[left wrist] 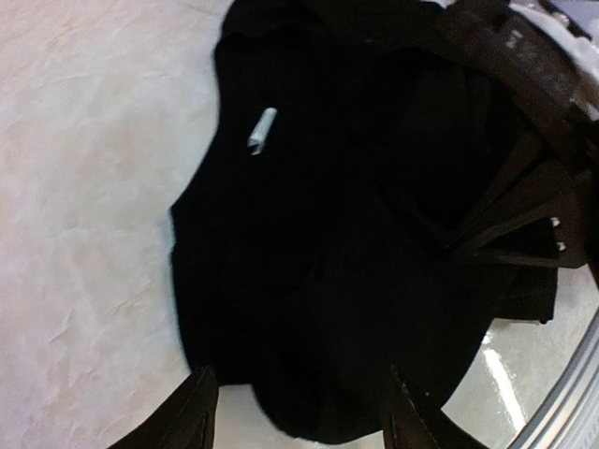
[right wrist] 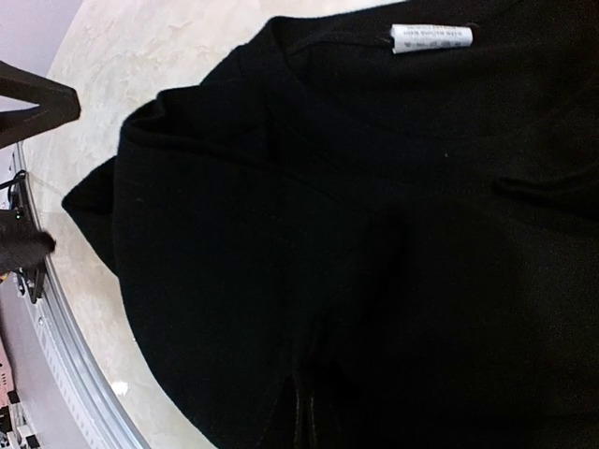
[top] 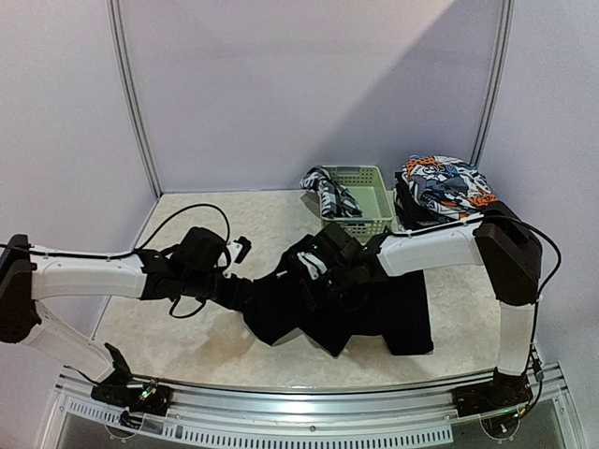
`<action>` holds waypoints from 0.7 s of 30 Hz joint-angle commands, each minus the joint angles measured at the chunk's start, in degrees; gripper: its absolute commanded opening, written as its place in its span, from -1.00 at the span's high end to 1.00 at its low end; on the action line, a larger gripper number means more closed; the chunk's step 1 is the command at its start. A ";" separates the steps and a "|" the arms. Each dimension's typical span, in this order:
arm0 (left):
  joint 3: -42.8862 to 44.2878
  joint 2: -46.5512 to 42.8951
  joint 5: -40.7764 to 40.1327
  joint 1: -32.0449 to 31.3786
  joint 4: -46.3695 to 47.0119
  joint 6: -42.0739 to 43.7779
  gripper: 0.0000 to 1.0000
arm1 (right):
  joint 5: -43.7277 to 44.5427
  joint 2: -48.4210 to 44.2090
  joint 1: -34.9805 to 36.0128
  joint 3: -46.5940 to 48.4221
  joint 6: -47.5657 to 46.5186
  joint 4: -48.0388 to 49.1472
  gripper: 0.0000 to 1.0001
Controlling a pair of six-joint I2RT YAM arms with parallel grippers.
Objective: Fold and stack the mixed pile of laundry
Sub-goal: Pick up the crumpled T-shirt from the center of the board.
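Note:
A large plain black cloth (top: 374, 313) lies crumpled in the middle of the table. My left gripper (top: 245, 295) is at its left edge. In the left wrist view the gripper (left wrist: 299, 423) is open, and the cloth's rounded edge (left wrist: 328, 281) lies between its fingers (left wrist: 199, 416). My right gripper (top: 318, 268) is over the cloth's upper middle. In the right wrist view its gripper (right wrist: 304, 416) is shut, pinching a fold of the black cloth (right wrist: 309, 234). A white label (right wrist: 430, 37) shows on the cloth. Orange-blue-white printed pieces (top: 442, 185) sit stacked at the back right.
A pale green slotted basket (top: 367, 204) stands at the back, with a black-and-white checked shirt (top: 328, 192) hanging over its left rim. The metal front rail (top: 309, 398) runs along the near edge. Grey walls close the back and sides.

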 commanded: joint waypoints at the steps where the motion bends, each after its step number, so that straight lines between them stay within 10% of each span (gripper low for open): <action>1: 4.03 5.18 8.82 0.39 3.63 4.37 -0.21 | 1.38 -1.43 0.21 -1.56 0.00 0.84 1.00; 10: 6.85 11.21 6.84 0.30 2.85 5.53 -0.05 | 1.64 -2.04 0.19 -2.11 -0.72 0.58 1.00; 15: 8.55 14.27 4.18 0.30 2.99 6.09 0.34 | 1.59 -2.14 0.18 -2.41 -0.92 0.56 1.00; 18: 9.60 15.29 2.90 0.23 2.88 6.36 0.99 | 1.74 -2.61 0.20 -2.98 -1.06 0.71 1.00; 21: 10.05 12.99 1.42 -0.86 2.27 6.40 1.00 | 2.56 -3.29 0.21 -3.46 -1.01 0.31 0.96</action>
